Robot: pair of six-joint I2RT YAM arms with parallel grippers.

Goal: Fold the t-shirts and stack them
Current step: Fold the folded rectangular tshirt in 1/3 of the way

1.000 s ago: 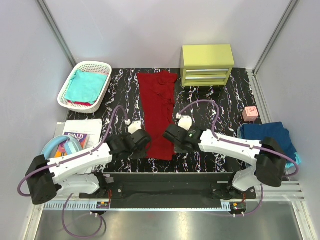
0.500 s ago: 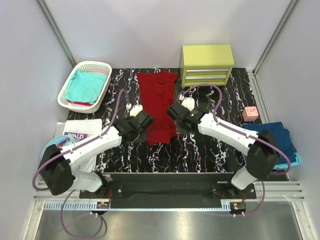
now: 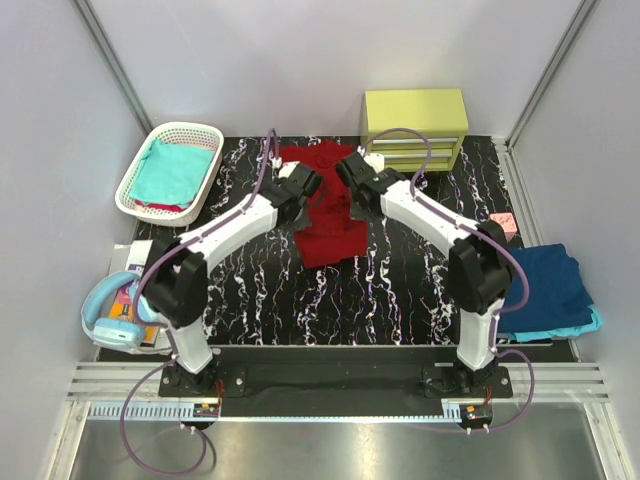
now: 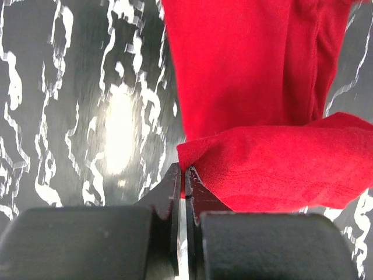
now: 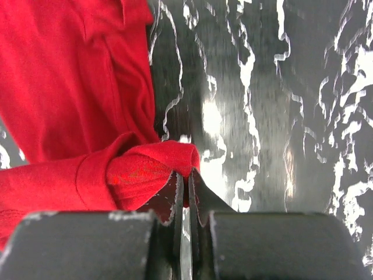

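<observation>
Shirt status: dark red t-shirt (image 3: 328,228) lies on the black marbled table (image 3: 400,300), centre-far. Its near hem is lifted and doubled back over the rest.

Grip left: left pincer (image 3: 303,186) is clenched on the hem's left corner. In the wrist view its tips are pinched tight with a fold of red cloth between them.

Grip right: right pincer (image 3: 352,192) is clenched the same way on the right corner, with a bunched red edge nipped between its tips.

Both arms are stretched far out. The pincers sit near each other above the shirt's middle, with the folded layer hanging between them.

Others: teal t-shirt (image 3: 172,170) sits in the white basket (image 3: 135,200), far left. Navy t-shirt (image 3: 545,285) is at the right table edge, lying on a light blue t-shirt (image 3: 585,322) that peeks out underneath. Yellow-green drawer unit (image 3: 415,128) stands at the back, just beyond the right pincer. Blue headphones (image 3: 110,315) lie near left.
</observation>
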